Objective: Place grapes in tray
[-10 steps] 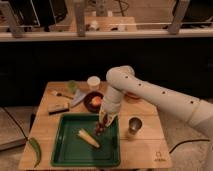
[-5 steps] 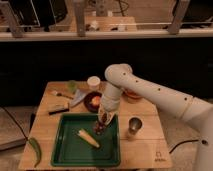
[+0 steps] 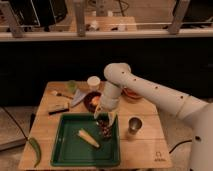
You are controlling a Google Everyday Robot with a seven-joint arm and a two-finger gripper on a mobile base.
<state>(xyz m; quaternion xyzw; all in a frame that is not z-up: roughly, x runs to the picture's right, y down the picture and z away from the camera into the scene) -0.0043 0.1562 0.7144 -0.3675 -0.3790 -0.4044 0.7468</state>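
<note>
A dark bunch of grapes [image 3: 104,128] lies inside the green tray [image 3: 70,150], near its right wall. My gripper [image 3: 104,117] hangs at a slant just above the grapes, with its fingers spread to either side of the bunch's top. It looks open and does not hold the bunch. A yellow piece of corn [image 3: 87,138] lies in the tray left of the grapes.
A metal cup [image 3: 134,125] stands right of the tray. Behind it are a dark bowl with an orange fruit [image 3: 92,101], a white cup [image 3: 93,82] and an orange bowl [image 3: 132,94]. A knife [image 3: 59,108] lies at the left. A green pepper [image 3: 35,150] lies at the table's left edge.
The gripper has moved slightly and its fingers have spread. The grapes have left the gripper and now lie in the tray.
</note>
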